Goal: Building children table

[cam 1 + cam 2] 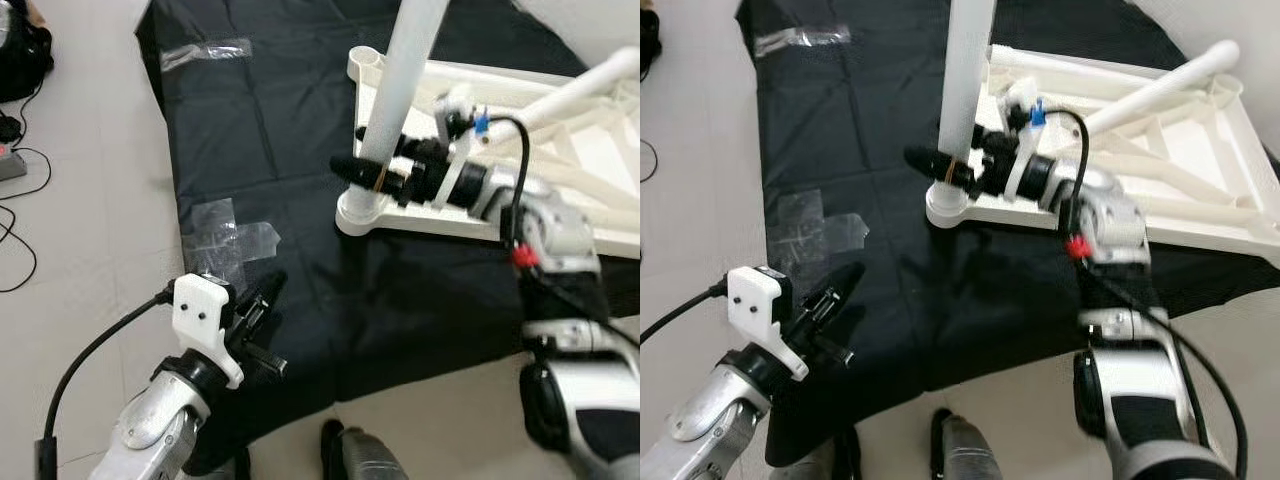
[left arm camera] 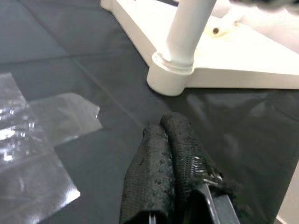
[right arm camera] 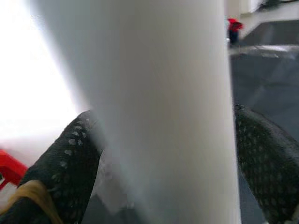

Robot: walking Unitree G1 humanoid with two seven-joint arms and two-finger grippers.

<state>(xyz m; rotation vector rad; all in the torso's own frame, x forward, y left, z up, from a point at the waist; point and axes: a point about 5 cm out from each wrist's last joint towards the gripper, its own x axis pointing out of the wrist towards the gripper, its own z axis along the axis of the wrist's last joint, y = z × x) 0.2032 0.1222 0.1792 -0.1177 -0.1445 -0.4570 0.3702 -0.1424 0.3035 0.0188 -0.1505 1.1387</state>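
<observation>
A white children's table top (image 1: 590, 215) lies upside down on a black cloth (image 1: 290, 130). One white leg (image 1: 405, 70) stands upright in the near left corner socket (image 1: 362, 212). My right gripper (image 1: 372, 172) is shut on this leg just above the socket; in the right wrist view the leg (image 3: 154, 112) sits between both black fingers (image 3: 70, 158). A second white leg (image 1: 1160, 88) lies slanted across the table's underside. My left gripper (image 1: 262, 300) hovers low over the cloth near its front left edge, shut and holding nothing, its fingers (image 2: 163, 163) pressed together.
Clear tape patches (image 1: 235, 240) stick to the cloth, above the pale tiled floor (image 1: 90, 200). Black cables (image 1: 20, 225) and a dark bag (image 1: 22, 55) lie at the far left. A person's feet (image 1: 355, 455) stand at the cloth's near edge.
</observation>
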